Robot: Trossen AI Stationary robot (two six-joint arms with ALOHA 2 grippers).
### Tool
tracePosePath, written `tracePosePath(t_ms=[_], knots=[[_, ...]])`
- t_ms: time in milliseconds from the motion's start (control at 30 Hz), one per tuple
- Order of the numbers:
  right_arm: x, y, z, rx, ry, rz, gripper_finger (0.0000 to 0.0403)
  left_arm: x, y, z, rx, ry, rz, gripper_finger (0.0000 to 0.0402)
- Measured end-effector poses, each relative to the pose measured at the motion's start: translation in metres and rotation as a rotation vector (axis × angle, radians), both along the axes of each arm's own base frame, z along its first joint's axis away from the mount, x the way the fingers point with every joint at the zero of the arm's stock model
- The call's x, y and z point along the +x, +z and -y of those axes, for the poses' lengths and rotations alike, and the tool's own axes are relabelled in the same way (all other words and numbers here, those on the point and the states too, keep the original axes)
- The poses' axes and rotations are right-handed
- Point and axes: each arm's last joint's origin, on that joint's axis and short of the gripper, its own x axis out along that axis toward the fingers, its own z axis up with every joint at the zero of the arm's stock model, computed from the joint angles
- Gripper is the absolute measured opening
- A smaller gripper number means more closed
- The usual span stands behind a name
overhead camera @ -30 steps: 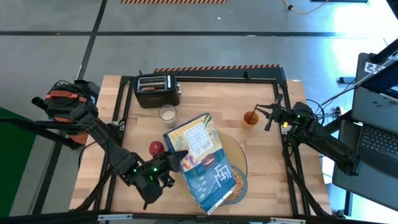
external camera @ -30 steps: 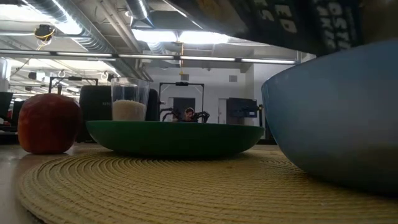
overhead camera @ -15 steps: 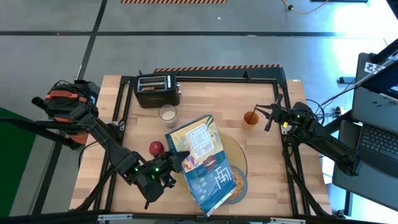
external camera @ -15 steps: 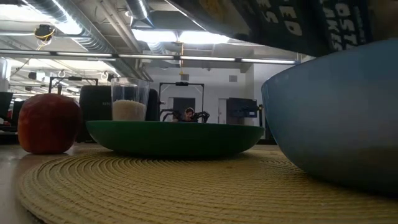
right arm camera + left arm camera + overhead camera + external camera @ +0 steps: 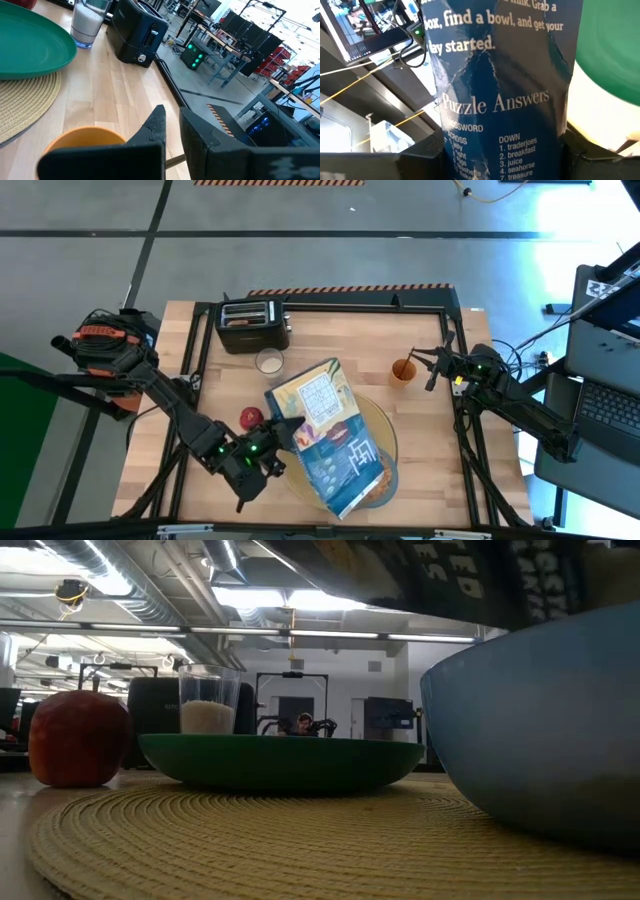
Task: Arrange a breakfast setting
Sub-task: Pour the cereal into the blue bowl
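My left gripper is holding the blue cereal box, which lies tilted above the yellow mat, its near end over the blue-grey bowl. The bowl holds cereal and looms large in the low view. The green plate rests on the mat and is mostly hidden under the box from above. The red apple sits at the mat's left edge, with the milk glass behind it. My right gripper is shut just right of the orange cup. The toast slice does not show. My left gripper pinches the cereal box between its two fingers, which stand on either side of the narrow printed side panel, about midway along the box's left long edge. The fingers come level from the table's left. The box is lifted clear and slants down over the bowl.
A black toaster stands at the far left of the table, behind the glass. A black frame runs along the table's far and right edges. Bare wood lies between the mat and the toaster and along the table's right side.
My left gripper has turned a little, still holding the cereal box. The box has tipped slightly further, its near end shifting over the bowl and covering more of it. My right arm has kept still.
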Motion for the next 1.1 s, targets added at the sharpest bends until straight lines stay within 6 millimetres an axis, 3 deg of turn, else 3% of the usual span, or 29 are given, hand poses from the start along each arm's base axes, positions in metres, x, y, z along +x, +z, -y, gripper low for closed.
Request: tracePosePath(t_ms=[300,1100], knots=[[0.000,-0.001,0.000,-0.001,0.000,-0.007,0.0030,-0.006,-0.005,-0.003,-0.048,0.041,0.005,0.0201],[0.000,0.000,0.000,-0.003,0.001,-0.006,0.0030,-0.016,-0.012,0.001,-0.384,0.123,0.115,0.0201]])
